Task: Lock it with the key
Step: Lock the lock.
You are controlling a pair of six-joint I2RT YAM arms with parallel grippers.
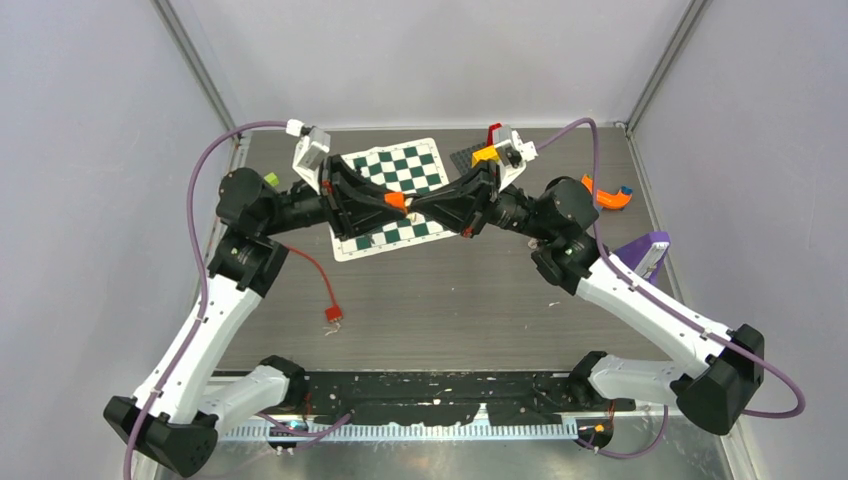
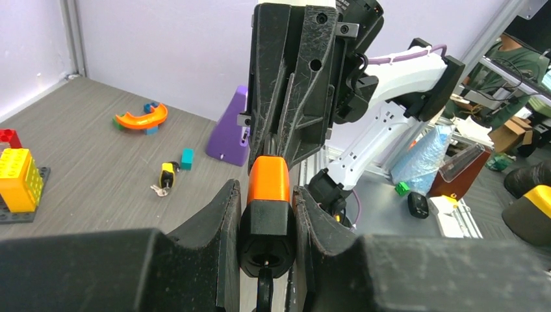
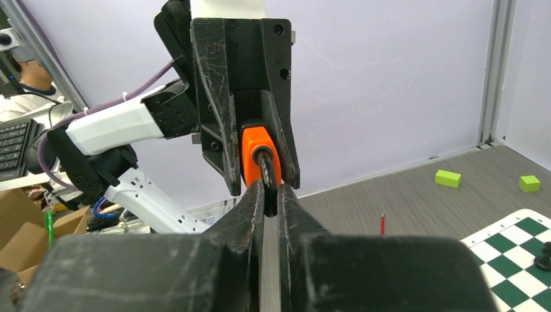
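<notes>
An orange and black padlock [image 2: 268, 185] hangs above the chessboard, with my left gripper [image 2: 266, 190] shut on its sides. In the top view the lock [image 1: 396, 201] sits where the two grippers meet. The left gripper [image 1: 383, 204] comes in from the left and the right gripper [image 1: 420, 208] from the right. In the right wrist view my right gripper [image 3: 269, 188] is shut on the dark shackle of the lock [image 3: 268, 172]. The shackle stands in the lock's orange end [image 3: 253, 146]. The left wrist view shows the key, which is in the lock's black near end.
A green and white chessboard [image 1: 400, 168] lies under the grippers. Back right are a yellow and red brick stack [image 1: 486, 152], an orange curved piece [image 1: 604, 194] and a purple wedge [image 1: 645, 250]. A red cable end [image 1: 331, 316] lies front left. A small yellow lock with keys [image 2: 166, 177] rests on the table.
</notes>
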